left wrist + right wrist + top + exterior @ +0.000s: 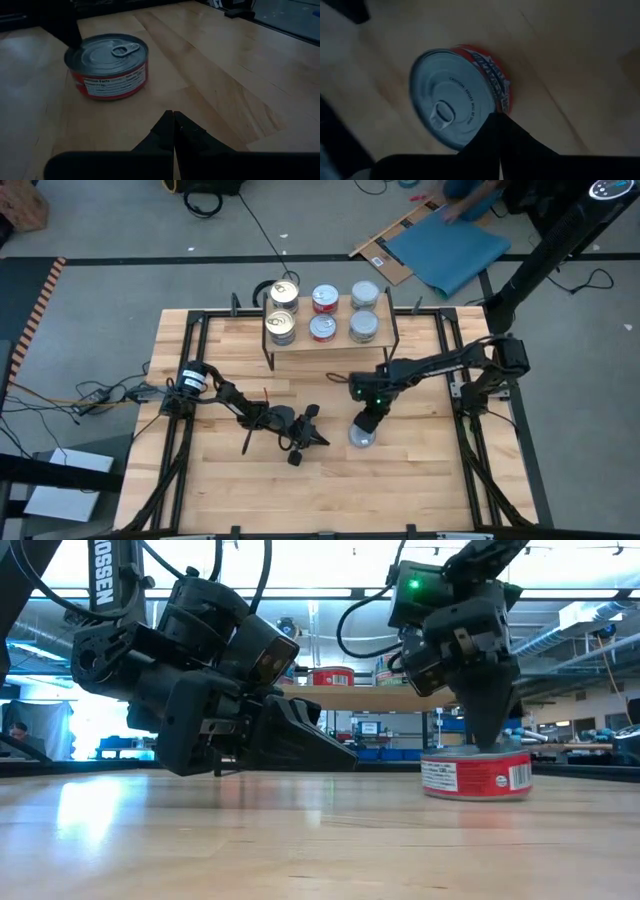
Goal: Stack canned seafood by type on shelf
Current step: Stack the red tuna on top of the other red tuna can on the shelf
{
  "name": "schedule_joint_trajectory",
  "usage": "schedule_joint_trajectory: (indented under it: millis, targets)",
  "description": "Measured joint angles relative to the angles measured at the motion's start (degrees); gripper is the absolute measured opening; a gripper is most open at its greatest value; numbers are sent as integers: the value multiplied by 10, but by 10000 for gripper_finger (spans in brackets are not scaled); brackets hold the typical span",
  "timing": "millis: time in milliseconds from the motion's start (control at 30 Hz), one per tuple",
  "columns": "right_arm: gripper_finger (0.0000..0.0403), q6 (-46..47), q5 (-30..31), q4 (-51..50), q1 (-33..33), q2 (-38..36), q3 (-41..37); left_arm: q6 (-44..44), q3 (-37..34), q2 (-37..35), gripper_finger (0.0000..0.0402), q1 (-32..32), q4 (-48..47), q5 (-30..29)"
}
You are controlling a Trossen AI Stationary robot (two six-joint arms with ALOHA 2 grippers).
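The right hand (364, 430), fingers together, hovers over the short red-labelled silver tin (475, 773) on the desk. The tin looks rigid, smooth and slippery, so gripping across its rim seems best.

Right claw (364, 426) hides most of the red-labelled tin (362, 437) from above

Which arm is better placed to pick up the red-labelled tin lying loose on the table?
The right. Its pincer, shut, sits directly over the red-labelled, silver-topped round tin on the wooden tabletop. The left pincer, also shut, rests on the table beside the tin, pointing toward it.
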Motion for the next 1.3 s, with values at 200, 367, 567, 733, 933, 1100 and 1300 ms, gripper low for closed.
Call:
schedule_joint_trajectory:
  millis: [200, 367, 567, 733, 933, 1100, 1300]
  targets:
    - [0, 19, -42, -2, -24, -22, 0, 0, 0, 0, 6, 0, 0, 1]
    - [0, 45, -41, 4, -25, -67, 0, -1, 0, 0, 6, 0, 0, 2]
    - [0, 80, 40, 24, 6, -148, 0, -1, 0, 0, 6, 0, -1, 2]
    - [17, -3, 162, 59, 98, -176, 1, -1, 0, 0, 6, 0, 0, 2]
    - [78, -40, 252, 131, 204, -114, 2, -1, 0, 0, 6, 0, 2, 2]
    - [115, -59, 269, 124, 235, -37, 26, -1, 0, 0, 6, 0, 3, 2]
    - [115, -91, 339, 78, 251, 39, 74, -1, 0, 0, 6, 0, 3, 2]
